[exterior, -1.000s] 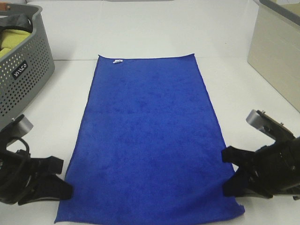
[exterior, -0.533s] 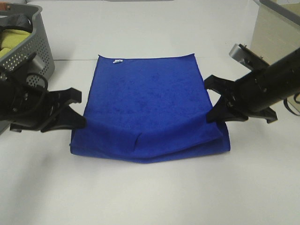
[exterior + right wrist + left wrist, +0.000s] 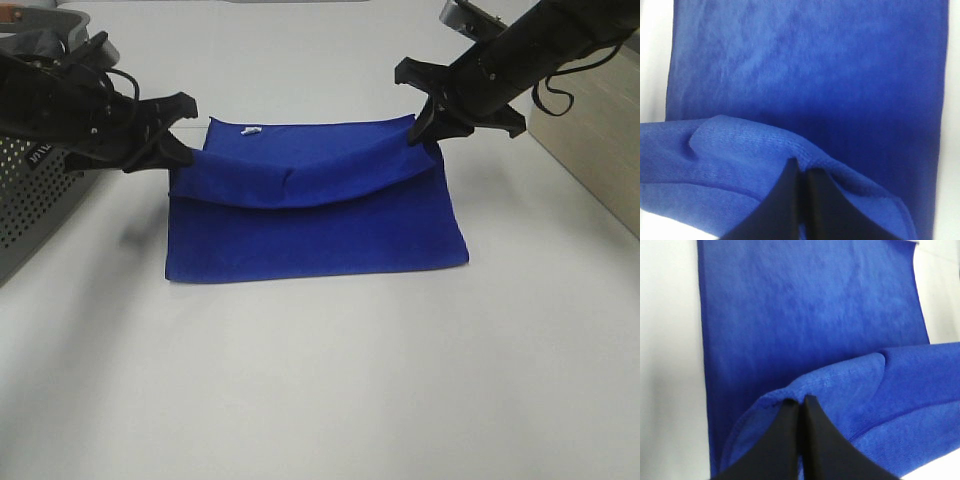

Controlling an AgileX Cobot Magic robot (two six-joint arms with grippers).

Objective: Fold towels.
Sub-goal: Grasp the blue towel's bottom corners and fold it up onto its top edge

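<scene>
A blue towel lies on the white table, its near half lifted and carried toward the far edge, sagging in the middle. My left gripper is shut on the towel's left corner, held above the table. My right gripper is shut on the right corner, near the far right corner. A small white tag shows at the far edge. In the left wrist view the shut gripper pinches the towel's hem. In the right wrist view the shut gripper pinches the towel's hem.
A grey perforated laundry basket stands at the far left, behind my left arm. A beige box stands at the far right, behind my right arm. White tabletop lies in front of the towel.
Both grippers have carried the towel's near corners up and away from the front edge toward the far edge. The towel has gone from flat to doubled over.
</scene>
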